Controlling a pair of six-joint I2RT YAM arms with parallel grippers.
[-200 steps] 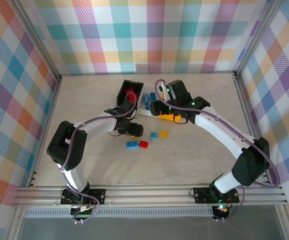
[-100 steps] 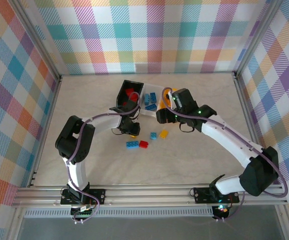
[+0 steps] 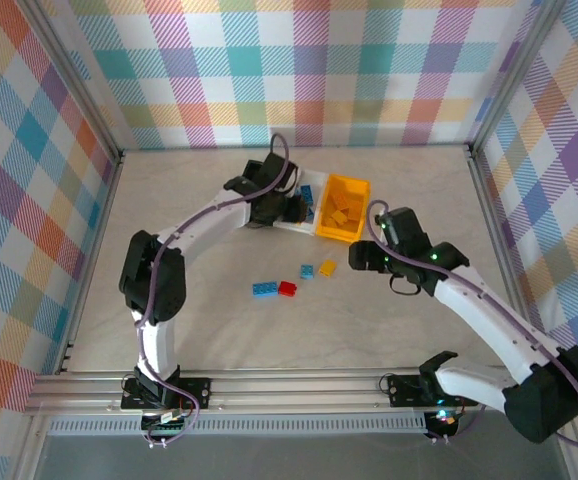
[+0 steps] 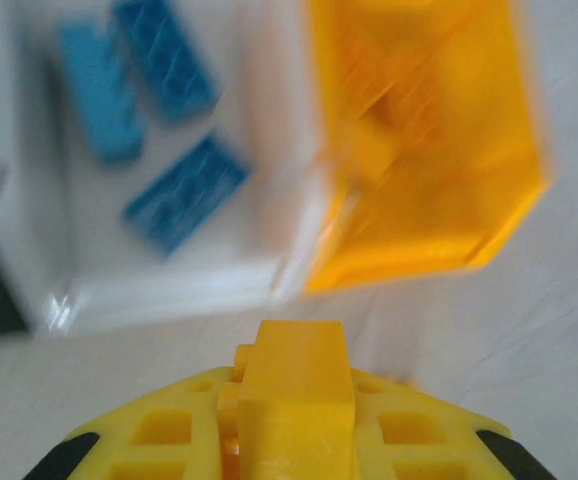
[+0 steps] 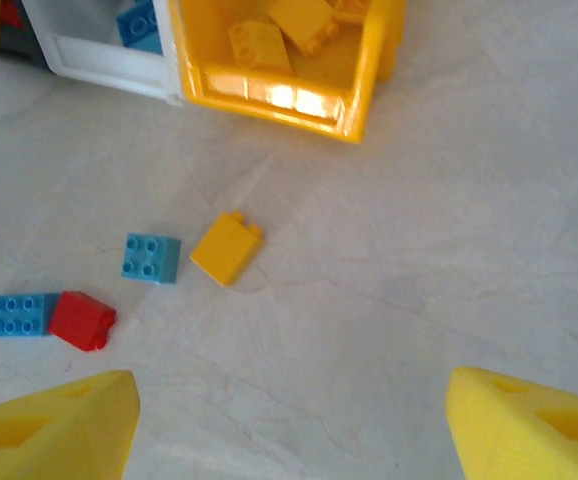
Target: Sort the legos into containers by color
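Taking the yellow bin (image 5: 361, 88) as reference, the three containers stood joined in a row. The white bin (image 4: 184, 265) touched its left wall, and the black bin (image 5: 9, 38) lay beyond that.

Several yellow bricks (image 5: 259, 42) lay inside the yellow bin. Three blue bricks (image 4: 184, 192) lay in the white bin, though the left wrist view was blurred. In the top view, the left arm (image 3: 204, 225) reached across to the row and covered most of the black bin.

The left gripper (image 4: 294, 345) hung on the near side of the seam between the white and yellow bins. Its fingers were drawn together on a yellow brick.

The right gripper (image 5: 289, 392) hung on the near side of the yellow bin, over bare table (image 5: 439, 250). Its fingers (image 5: 59, 420) were spread wide with nothing in them.

Four legos lay loose on the table, near and to the left of the yellow bin:
- The yellow brick (image 5: 227, 248) was closest to the bin.
- The small blue brick (image 5: 151, 257) lay just beside the yellow one.
- The red brick (image 5: 82, 319) lay farther left.
- The long blue brick (image 5: 11, 314) touched the red one.

Open table lay between these four and the right gripper.
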